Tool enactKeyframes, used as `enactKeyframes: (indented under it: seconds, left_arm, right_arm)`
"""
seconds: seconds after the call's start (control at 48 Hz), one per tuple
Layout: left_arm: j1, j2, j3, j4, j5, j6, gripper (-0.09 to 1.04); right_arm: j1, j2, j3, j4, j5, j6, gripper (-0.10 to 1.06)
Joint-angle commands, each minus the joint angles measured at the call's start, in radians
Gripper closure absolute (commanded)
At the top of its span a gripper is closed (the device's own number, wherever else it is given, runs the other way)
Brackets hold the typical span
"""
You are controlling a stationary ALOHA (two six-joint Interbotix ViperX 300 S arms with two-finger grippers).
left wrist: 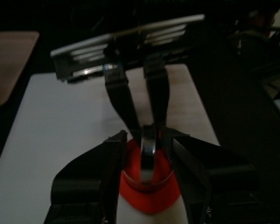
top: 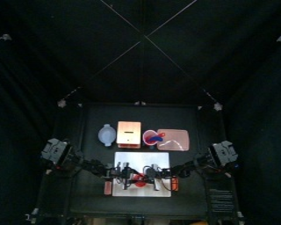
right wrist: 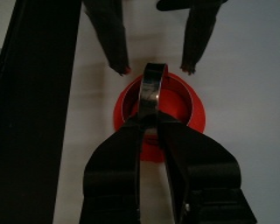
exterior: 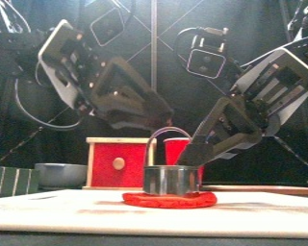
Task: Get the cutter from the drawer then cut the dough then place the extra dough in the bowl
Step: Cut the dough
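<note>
The round metal cutter stands on a flat red dough disc on the white cutting board. My right gripper comes in from the right and is shut on the cutter's wire handle. The dough shows as a red rim around the cutter. My left gripper is open. Its fingertips hang at the dough's edge on the opposite side, touching neither dough nor cutter. In the left wrist view the dough lies between my left jaws.
Behind the board stand the blue-grey bowl, the wooden box with its red drawer front, and the pink tray beside the red cup. Both arms crowd the board's middle.
</note>
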Motion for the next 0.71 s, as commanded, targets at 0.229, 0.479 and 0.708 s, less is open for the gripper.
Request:
enactKeyframes:
  seconds: [0.229, 0.479, 0.708]
  left_arm:
    - [0.009, -0.006, 0.107, -0.109, -0.063, -0.003, 0.18]
    - [-0.011, 0.112, 0.023, -0.13, -0.063, -0.002, 0.2]
    - [-0.023, 0.133, 0.02, -0.161, -0.037, -0.005, 0.36]
  right_arm:
    - [-0.069, -0.087, 0.0, -0.086, 0.054, 0.015, 0.25]
    - [-0.072, -0.106, -0.086, -0.144, 0.166, 0.015, 0.18]
    - [-0.101, -0.155, -0.156, -0.275, 0.331, 0.02, 0.18]
